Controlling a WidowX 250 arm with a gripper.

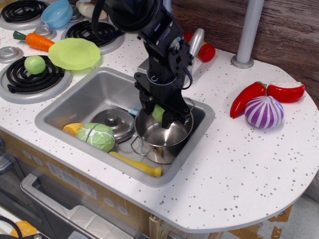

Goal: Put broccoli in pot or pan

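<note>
Over pot (162, 134), gripped light-green broccoli (158, 113)
</note>
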